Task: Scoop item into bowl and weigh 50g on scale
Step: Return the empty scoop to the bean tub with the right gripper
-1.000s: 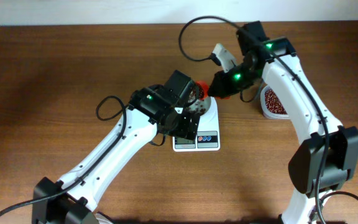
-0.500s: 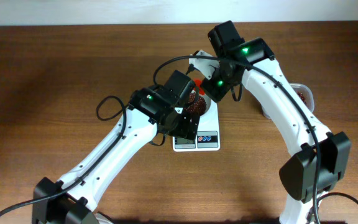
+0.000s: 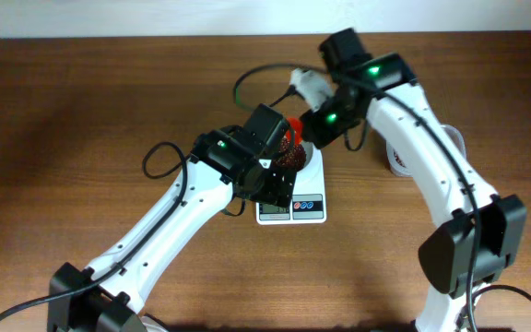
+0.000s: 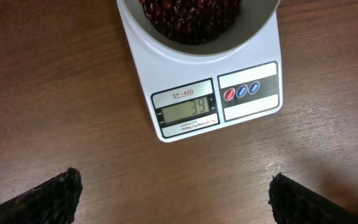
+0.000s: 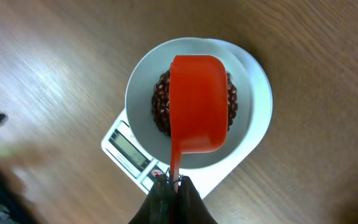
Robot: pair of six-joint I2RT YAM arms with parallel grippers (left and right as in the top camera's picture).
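The white scale (image 4: 253,68) stands on the table and its display reads 39. The white bowl (image 5: 138,93) sits on it, holding dark red-brown beans (image 5: 161,102); the beans also show in the left wrist view (image 4: 191,15). My right gripper (image 5: 174,183) is shut on the handle of a red scoop (image 5: 197,106), held over the bowl with its underside up. In the overhead view the scoop (image 3: 294,125) is over the bowl. My left gripper (image 4: 176,199) is open and empty above the scale.
A clear tub (image 3: 394,162) stands to the right of the scale, mostly hidden under my right arm. My left arm (image 3: 182,212) reaches in from the front left and covers much of the bowl from above.
My right arm has turned the red scoop a little, still over the bowl. The left arm has not moved.
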